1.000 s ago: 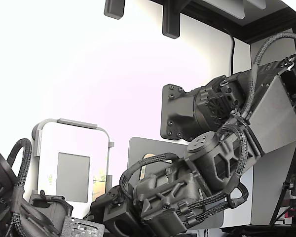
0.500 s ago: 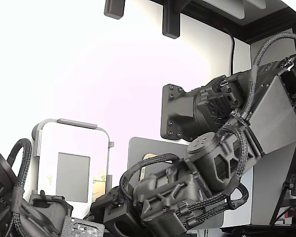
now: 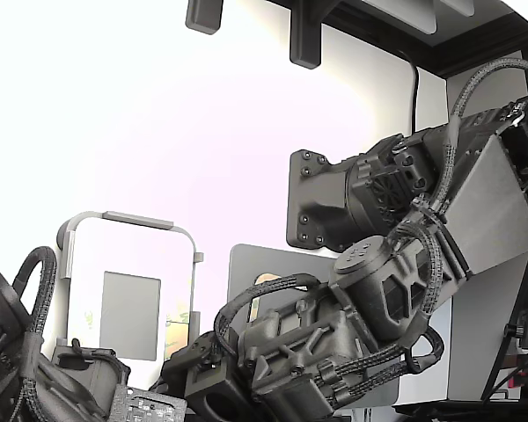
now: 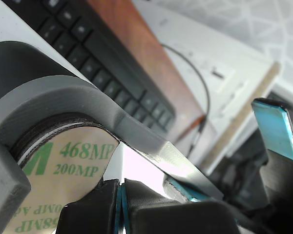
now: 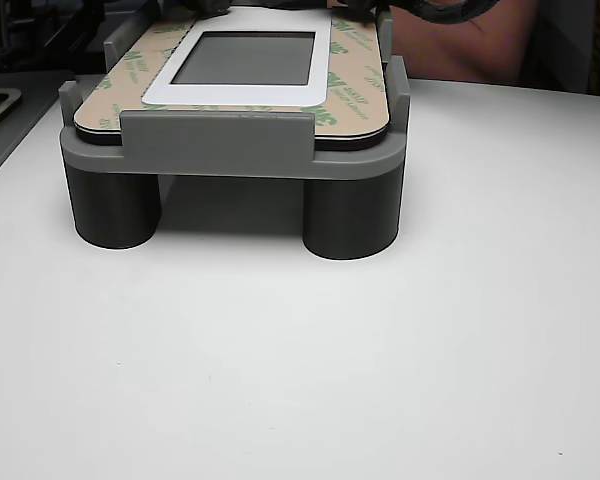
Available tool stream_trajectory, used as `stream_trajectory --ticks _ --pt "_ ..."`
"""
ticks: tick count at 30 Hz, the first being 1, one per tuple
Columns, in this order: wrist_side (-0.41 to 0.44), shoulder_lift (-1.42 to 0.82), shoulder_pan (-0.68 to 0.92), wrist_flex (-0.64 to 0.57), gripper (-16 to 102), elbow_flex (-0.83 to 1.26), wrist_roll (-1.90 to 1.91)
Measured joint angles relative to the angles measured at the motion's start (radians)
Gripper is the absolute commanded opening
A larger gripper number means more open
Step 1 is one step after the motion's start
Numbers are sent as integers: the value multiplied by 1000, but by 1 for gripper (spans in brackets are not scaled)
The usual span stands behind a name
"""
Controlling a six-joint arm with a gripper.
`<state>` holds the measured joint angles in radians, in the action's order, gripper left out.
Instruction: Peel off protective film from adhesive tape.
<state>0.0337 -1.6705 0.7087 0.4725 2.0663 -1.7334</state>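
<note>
The arm (image 3: 370, 290) is matte black with ribbed, angular housings, a round joint cap, small screw heads, and braided black cable sleeves looping around its joints. One flat grey panel covers its upper link. The gripper (image 4: 195, 204) has black fingers (image 4: 278, 165) faced with blue pads (thin, rubbery-looking).

Protective film (image 5: 355, 70) lies atop fixture (image 5: 220, 145) on table (image 5: 380, 350).

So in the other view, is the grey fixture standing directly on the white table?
Yes. The grey fixture stands on round legs on the white table, holding the part with the cream protective film on top.
</note>
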Motion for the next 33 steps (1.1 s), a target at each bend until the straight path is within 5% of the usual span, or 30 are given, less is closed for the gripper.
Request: stream_trajectory --ticks 33 --pt "0 3 6 6 -10 -12 3"
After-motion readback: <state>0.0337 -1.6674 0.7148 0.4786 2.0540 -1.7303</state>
